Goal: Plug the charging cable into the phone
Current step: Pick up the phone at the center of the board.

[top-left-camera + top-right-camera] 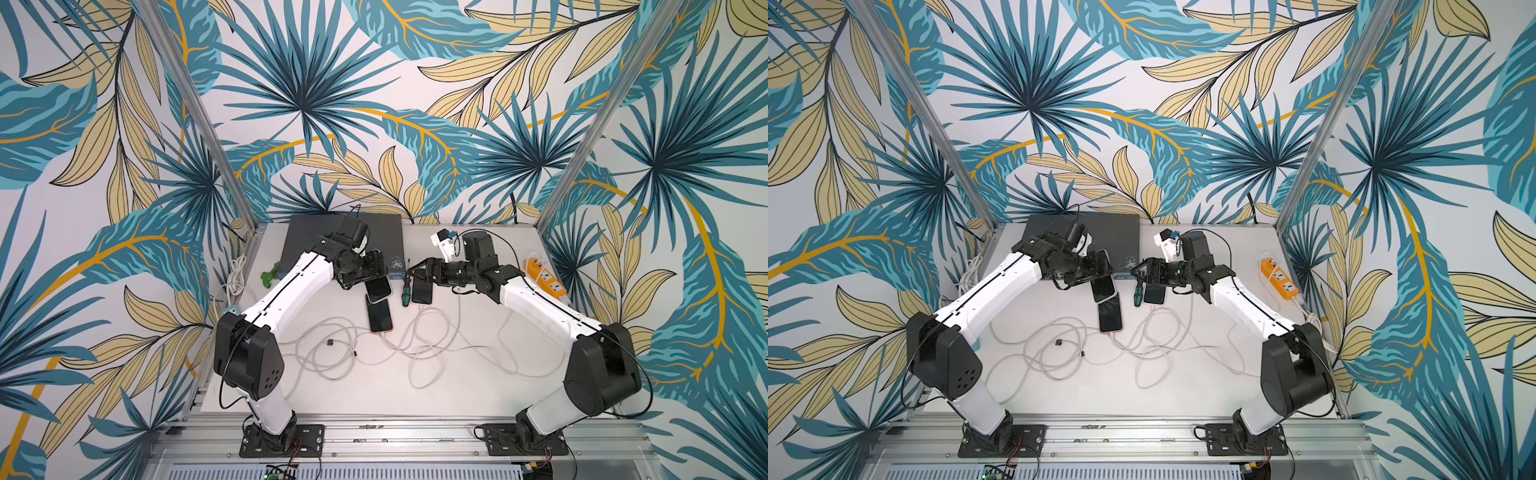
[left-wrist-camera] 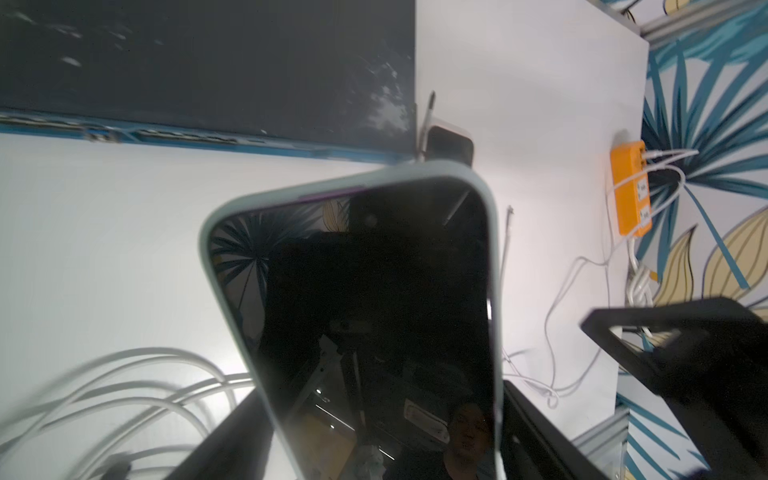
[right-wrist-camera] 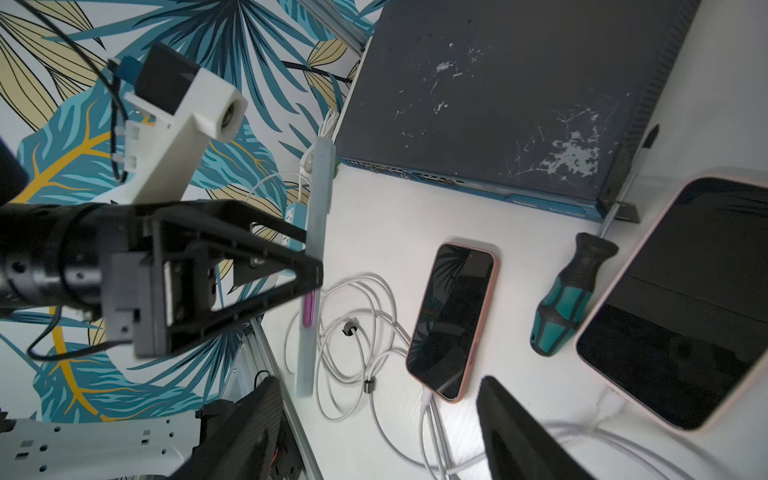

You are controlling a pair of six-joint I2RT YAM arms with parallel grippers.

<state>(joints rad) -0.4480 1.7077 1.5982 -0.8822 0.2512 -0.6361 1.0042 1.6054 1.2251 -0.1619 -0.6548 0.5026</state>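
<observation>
My left gripper (image 1: pixel 376 282) is shut on a phone in a pale blue-grey case (image 2: pixel 365 299), gripping its two long edges and holding it off the table with the dark screen toward the wrist camera. A second phone, in a pink case (image 1: pixel 379 316), lies flat below it with a white charging cable (image 3: pixel 428 419) in its lower end. A third phone in a pale pink case (image 3: pixel 681 303) lies under my right gripper (image 1: pixel 415 272), which is open with nothing between its fingers (image 3: pixel 519 436). Loose white cables (image 1: pixel 353 353) tangle across the table's middle.
A dark grey box (image 1: pixel 340 237) stands at the back. A green-and-black screwdriver (image 1: pixel 405 286) lies between the two grippers. An orange power strip (image 1: pixel 546 276) sits at the right edge, and a green toy (image 1: pixel 270 276) and a coiled cable (image 1: pixel 237 274) at the left.
</observation>
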